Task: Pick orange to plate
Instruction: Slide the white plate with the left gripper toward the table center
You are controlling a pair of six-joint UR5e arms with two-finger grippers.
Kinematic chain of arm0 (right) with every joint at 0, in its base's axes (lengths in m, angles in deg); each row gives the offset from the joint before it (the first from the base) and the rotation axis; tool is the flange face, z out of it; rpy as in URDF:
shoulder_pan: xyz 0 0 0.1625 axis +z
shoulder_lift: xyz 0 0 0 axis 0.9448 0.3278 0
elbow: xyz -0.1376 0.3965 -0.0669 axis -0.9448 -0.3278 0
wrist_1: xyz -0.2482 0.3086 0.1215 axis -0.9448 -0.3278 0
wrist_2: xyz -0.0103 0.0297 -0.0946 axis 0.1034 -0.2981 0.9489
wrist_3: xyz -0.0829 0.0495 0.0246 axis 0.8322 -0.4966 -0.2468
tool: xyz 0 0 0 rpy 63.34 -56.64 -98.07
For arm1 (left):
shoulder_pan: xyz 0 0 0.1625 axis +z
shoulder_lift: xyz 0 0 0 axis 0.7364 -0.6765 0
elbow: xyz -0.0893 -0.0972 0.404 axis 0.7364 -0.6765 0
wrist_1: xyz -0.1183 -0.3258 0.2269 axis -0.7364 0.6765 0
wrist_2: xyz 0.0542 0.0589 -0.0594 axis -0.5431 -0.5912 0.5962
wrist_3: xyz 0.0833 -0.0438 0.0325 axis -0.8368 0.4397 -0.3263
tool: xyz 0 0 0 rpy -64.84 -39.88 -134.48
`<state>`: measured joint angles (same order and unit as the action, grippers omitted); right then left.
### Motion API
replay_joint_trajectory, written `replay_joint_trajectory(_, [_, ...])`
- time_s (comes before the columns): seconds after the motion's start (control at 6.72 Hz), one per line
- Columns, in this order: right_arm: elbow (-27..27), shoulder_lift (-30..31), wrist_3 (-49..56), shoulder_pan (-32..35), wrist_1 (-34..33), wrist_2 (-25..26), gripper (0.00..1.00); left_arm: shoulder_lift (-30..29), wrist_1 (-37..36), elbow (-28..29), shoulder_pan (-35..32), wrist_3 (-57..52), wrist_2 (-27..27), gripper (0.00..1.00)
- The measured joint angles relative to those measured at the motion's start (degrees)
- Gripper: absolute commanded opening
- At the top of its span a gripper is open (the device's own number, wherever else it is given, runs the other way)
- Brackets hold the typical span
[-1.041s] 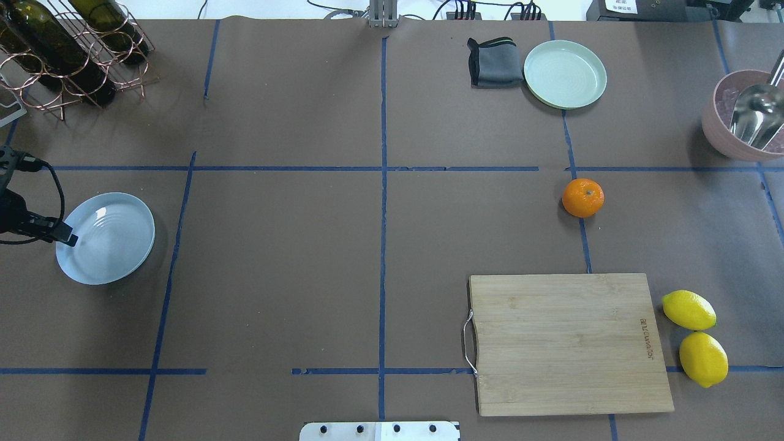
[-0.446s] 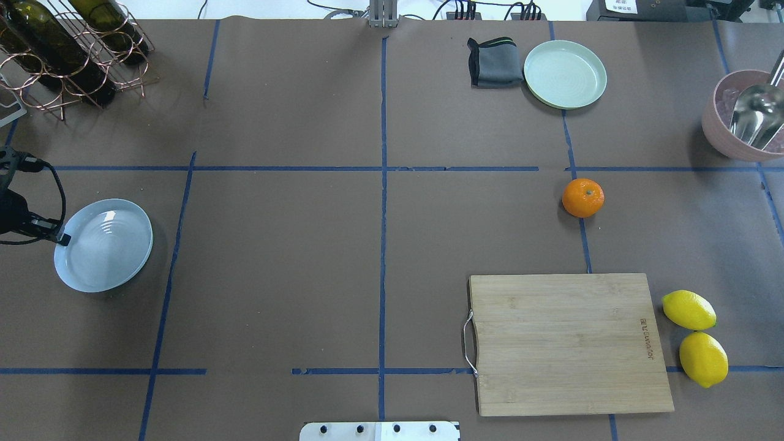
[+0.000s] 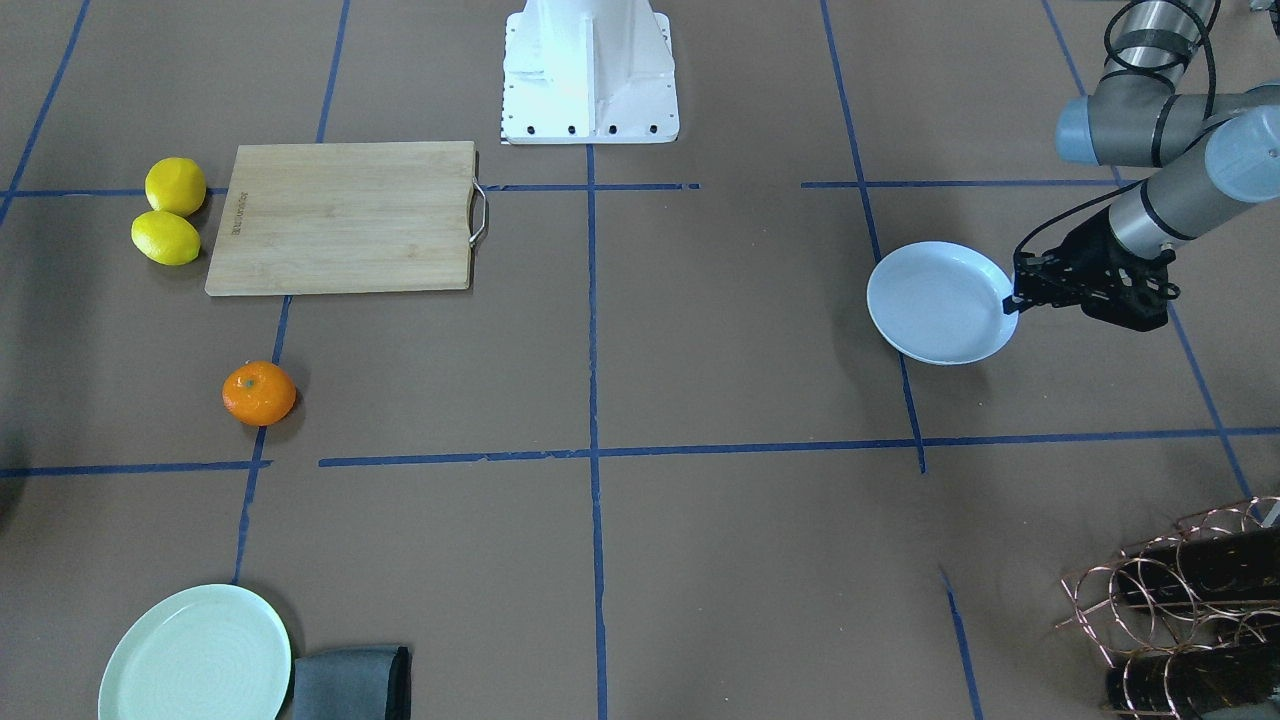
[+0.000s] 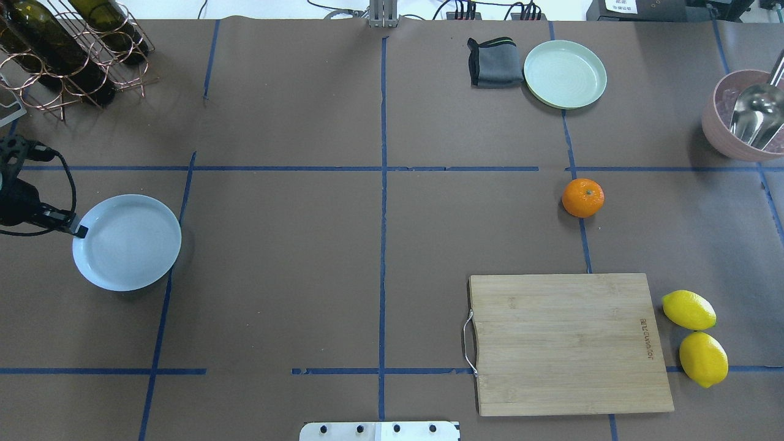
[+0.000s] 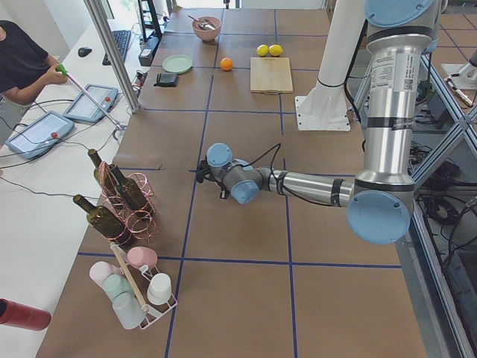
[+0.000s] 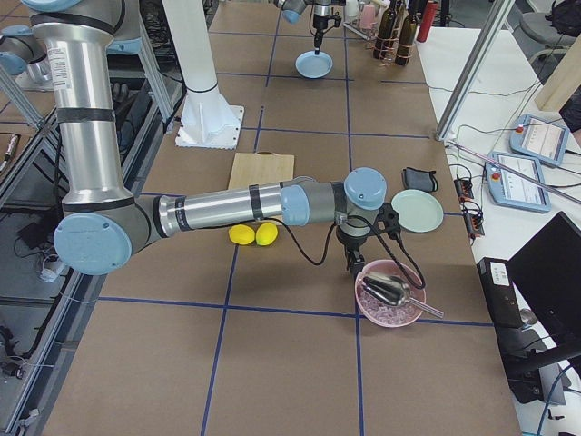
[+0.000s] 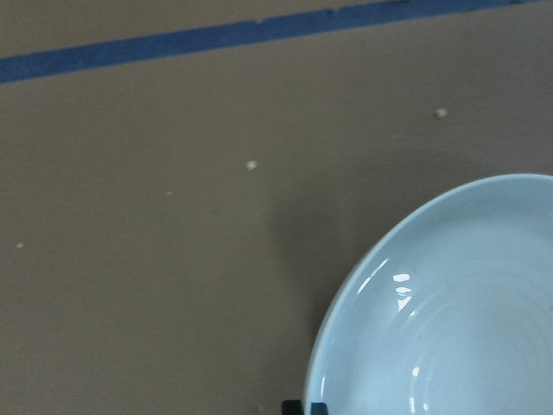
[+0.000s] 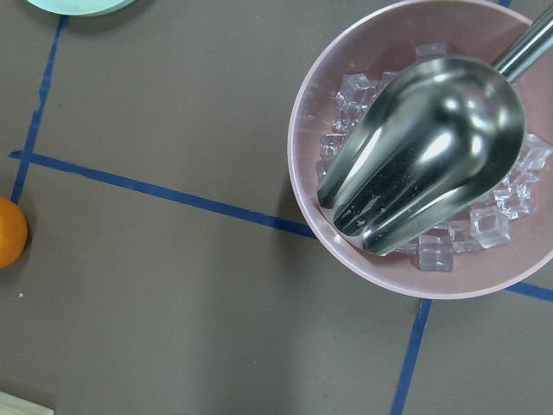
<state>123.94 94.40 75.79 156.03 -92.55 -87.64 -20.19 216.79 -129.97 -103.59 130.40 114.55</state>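
- Orange sits loose on the tabletop, on the robot's right half. It is on a blue tape line, between the mint plate and the cutting board, and touches neither. Stem dot faces up.
- Plate is far over on the left half, well apart from the fruit.
- Left end effector is pinched onto the plate's outer rim. The wrist view shows one fingertip on each side of that rim. I can't say for sure whether the plate is clear of the tabletop.
- Right end effector hangs near the pink bowl of ice with the metal scoop. Its wrist camera catches the orange at the frame's left edge. No view shows the jaws well enough, so I can't tell if they're apart or together.
- Handling, my read:
  - The orange is light and firm with a little give, and the dimpled skin should grip well. It's round, so a nudge will likely roll it.
  - Come straight down and take it across the widest band, stem axis vertical. Use moderate squeeze, since too much bruises it.
  - The plate is stiff, glossy and breakable. A rim pinch leaves it free to tilt or slip, so you want it flat and steady before anything drops in.
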Motion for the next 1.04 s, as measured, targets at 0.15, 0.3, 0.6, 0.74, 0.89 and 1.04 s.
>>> replay_joint_trajectory(0.15, [0.5, 0.0, 0.0, 0.0, 0.0, 0.0, 1.0, -4.0, 0.1, -1.3, 0.6, 8.3, 2.1, 0.0])
replay_joint_trajectory(0.3, [0.7, 0.0, -0.3, 0.0, 0.0, -0.1, 1.0, -9.9, 0.1, -1.5, 3.3, 18.4, 2.7, 0.0])
replay_joint_trajectory(0.6, [1.1, 0.1, -0.7, -0.1, 1.2, -0.9, 1.0, -22.5, 0.0, 1.1, 15.3, 35.8, -3.2, 0.0])
replay_joint_trajectory(0.74, [1.2, 0.2, -0.8, -0.2, 2.5, -1.7, 1.0, -26.6, 0.1, 3.1, 19.4, 40.6, -7.4, 0.0])
replay_joint_trajectory(0.89, [1.3, 0.4, -0.9, -0.4, 3.6, -2.1, 1.0, -28.9, 0.1, 5.3, 21.2, 42.5, -9.5, 0.0])
replay_joint_trajectory(1.04, [1.4, 0.8, -1.2, -0.8, 4.2, -2.4, 1.0, -30.7, 0.2, 7.7, 22.0, 43.1, -11.5, 0.0])
